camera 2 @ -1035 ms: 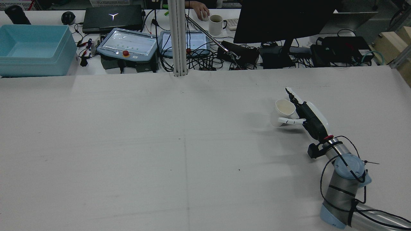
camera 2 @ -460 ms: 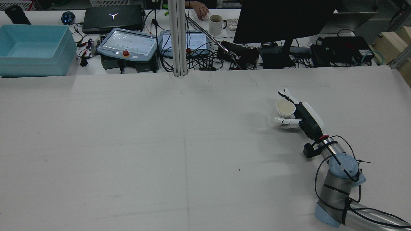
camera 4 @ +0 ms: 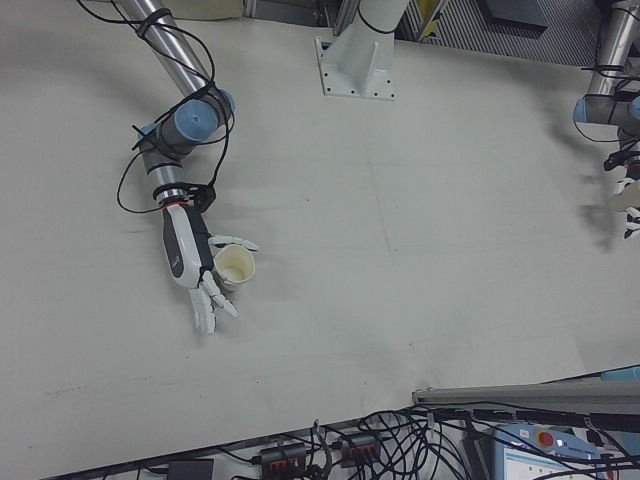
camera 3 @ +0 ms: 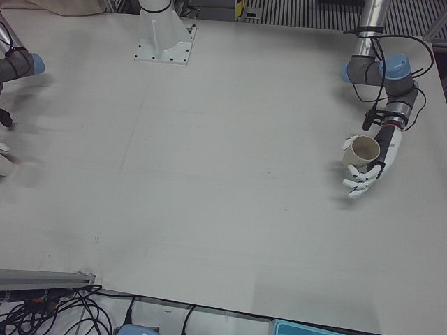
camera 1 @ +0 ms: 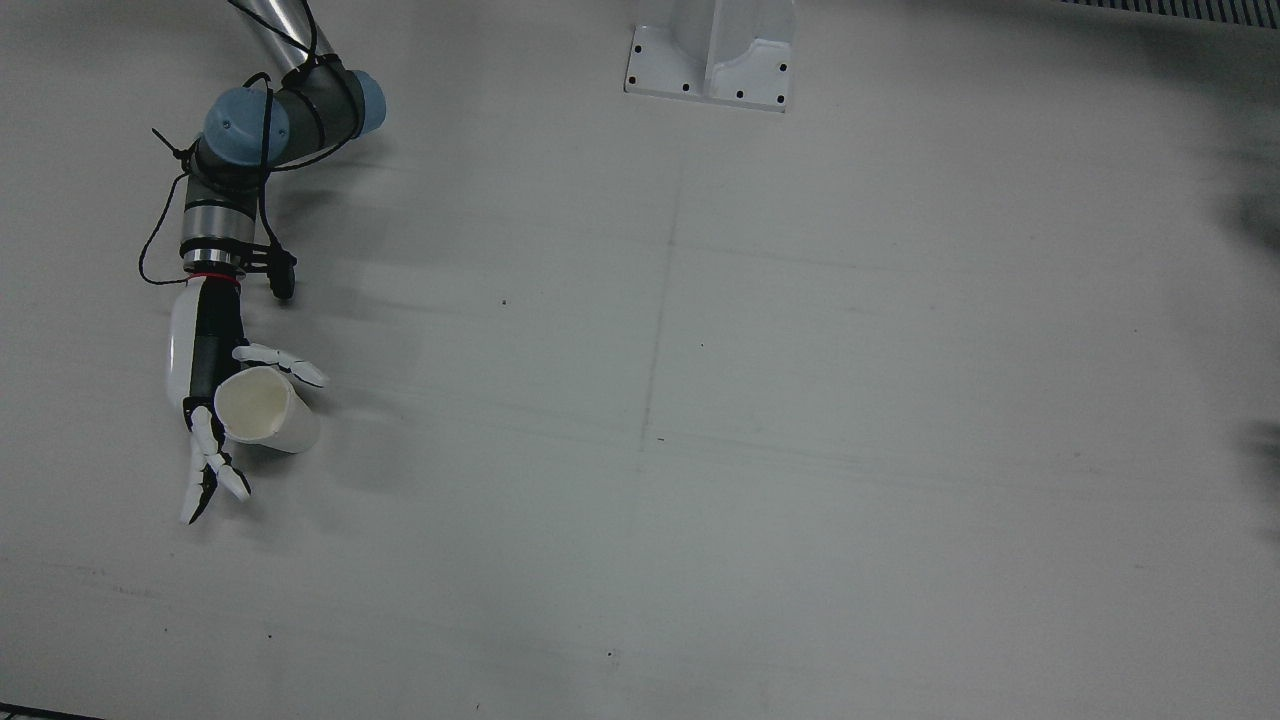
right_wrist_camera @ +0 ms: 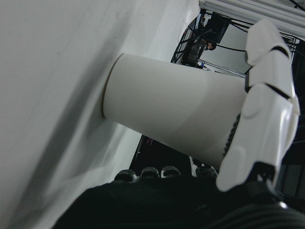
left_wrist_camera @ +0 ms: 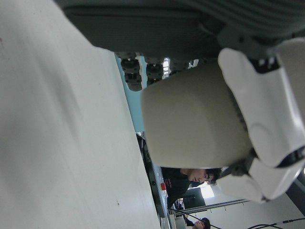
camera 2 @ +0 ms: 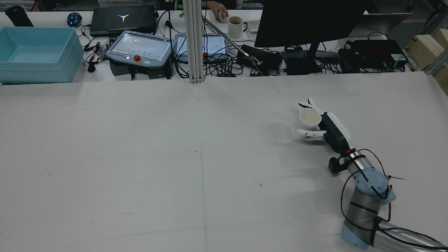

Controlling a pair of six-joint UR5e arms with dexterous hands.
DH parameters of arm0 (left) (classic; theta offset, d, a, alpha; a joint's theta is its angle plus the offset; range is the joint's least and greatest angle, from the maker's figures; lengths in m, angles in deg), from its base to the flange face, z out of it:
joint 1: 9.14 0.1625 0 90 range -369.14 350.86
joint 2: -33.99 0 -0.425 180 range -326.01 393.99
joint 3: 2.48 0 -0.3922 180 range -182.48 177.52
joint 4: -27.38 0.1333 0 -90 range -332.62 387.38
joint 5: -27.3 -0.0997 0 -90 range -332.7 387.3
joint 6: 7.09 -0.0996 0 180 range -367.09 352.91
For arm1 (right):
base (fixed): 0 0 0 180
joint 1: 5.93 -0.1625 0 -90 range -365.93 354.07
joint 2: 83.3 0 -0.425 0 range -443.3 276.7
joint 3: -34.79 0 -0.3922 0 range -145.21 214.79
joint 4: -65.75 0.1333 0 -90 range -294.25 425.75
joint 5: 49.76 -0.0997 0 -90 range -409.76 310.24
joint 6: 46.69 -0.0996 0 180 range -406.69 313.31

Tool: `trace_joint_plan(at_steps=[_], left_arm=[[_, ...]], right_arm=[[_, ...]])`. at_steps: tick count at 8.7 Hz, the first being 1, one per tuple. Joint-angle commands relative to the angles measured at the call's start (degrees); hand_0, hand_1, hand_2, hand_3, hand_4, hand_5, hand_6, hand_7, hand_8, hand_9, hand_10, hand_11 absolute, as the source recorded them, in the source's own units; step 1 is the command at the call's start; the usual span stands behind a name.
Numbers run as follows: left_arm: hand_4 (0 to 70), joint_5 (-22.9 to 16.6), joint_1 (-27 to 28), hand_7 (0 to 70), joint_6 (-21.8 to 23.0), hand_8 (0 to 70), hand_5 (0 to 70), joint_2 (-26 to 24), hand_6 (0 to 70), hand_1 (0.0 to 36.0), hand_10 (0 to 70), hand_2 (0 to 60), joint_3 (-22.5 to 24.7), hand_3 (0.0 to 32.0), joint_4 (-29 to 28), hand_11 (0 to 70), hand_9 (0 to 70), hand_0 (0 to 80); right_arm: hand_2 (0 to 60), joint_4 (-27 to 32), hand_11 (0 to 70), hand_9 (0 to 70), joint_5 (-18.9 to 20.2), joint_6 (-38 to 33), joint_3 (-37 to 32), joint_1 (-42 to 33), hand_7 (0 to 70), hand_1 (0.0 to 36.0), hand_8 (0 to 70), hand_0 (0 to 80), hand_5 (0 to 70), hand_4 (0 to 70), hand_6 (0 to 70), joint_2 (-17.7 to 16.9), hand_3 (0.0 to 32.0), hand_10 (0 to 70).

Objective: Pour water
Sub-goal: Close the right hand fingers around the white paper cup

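1. The right hand [camera 1: 203, 372] is low on the tabletop [camera 1: 700, 450], far to the side of the white base [camera 1: 710, 60]
2. A pale cup [camera 1: 265, 410] stands on the tabletop, right against this hand's palm
3. This hand is spread: its long fingers [camera 1: 205, 470] reach straight past the cup, and its thumb [camera 1: 280, 362] bends round the other side
4. The left hand [camera 3: 380, 157] is far from the white base on the other side
5. It holds a second cup [camera 3: 363, 150] with its thumb [left_wrist_camera: 267, 114] pressed on the cup's side
6. In the left hand view that cup looks lifted off the tabletop
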Motion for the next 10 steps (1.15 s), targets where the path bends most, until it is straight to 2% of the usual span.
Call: trace_joint_plan(at_steps=[1,2,4,9,10], left_arm=[[42.0,0.0,0.0,38.7,0.0,12.0,70.0,0.0,22.3,19.9,9.4,52.9,-0.1,0.0,0.0,14.4,20.3,47.5],[41.5,0.0,0.0,38.6,0.0,12.0,70.0,0.0,22.3,20.0,9.4,52.8,-0.1,0.0,0.0,14.5,20.3,47.4],[41.2,0.0,0.0,38.5,0.0,12.0,70.0,0.0,22.3,20.0,9.4,52.4,-0.3,0.0,0.0,14.5,20.3,47.5],[40.6,0.0,-0.1,38.0,0.1,11.9,70.0,0.0,22.0,20.0,9.4,51.8,0.3,0.0,-0.1,14.5,20.2,47.6],[41.0,-0.2,-0.1,38.1,0.1,12.1,70.0,0.1,22.1,20.0,9.4,52.1,2.4,0.0,0.5,14.5,20.3,47.6]], right_arm=[[17.8,-0.1,1.6,0.0,-0.7,-0.1,0.0,0.5,0.0,14.1,0.0,47.4,32.9,44.6,0.0,-0.1,0.0,0.8],[22.6,-0.1,3.4,0.0,-0.7,-0.1,0.0,0.5,1.4,11.2,0.0,46.8,39.7,70.0,0.6,-0.1,0.0,2.7],[23.9,-0.1,5.3,0.0,-0.7,-0.1,0.0,0.5,4.7,9.8,0.0,46.8,44.7,70.0,2.5,-0.1,0.0,4.3],[19.6,-0.4,3.3,0.0,-0.4,-2.0,2.4,0.0,4.3,10.9,0.0,47.3,47.1,70.0,2.2,-0.2,0.0,2.6],[19.1,-0.6,2.8,0.0,0.0,-1.8,4.1,-1.1,4.6,11.4,0.0,47.6,48.3,70.0,2.3,-0.3,0.0,2.1]])
